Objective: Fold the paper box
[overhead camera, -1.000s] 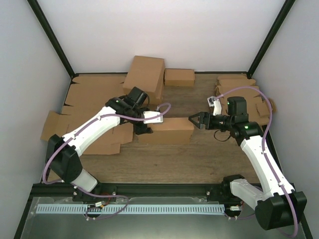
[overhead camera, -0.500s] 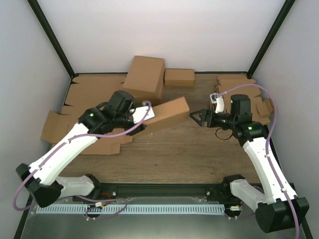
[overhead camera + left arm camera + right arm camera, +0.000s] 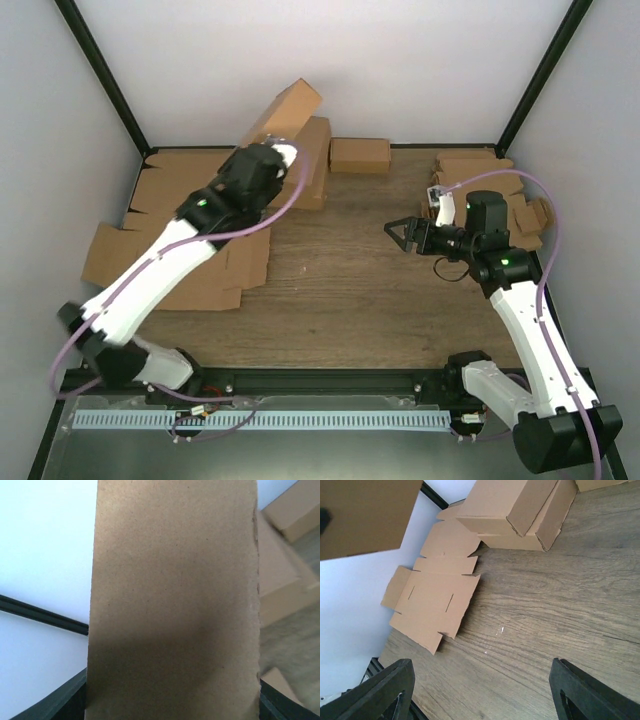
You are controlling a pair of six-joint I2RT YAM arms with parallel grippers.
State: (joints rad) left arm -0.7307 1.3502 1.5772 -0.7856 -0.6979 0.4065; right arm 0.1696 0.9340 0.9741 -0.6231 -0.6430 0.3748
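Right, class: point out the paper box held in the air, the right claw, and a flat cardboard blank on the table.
paper box point(image 3: 293, 106), top view, its upper face.
right claw point(image 3: 396, 237), top view, between its fingertips.
flat cardboard blank point(image 3: 434, 601), right wrist view, its middle panel.

White arms point(image 3: 150, 275), black joints; purple cables point(image 3: 500, 174); black fingers point(image 3: 380, 690).

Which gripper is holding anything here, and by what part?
The left gripper holds the paper box by its lower end; the right gripper is open and empty.
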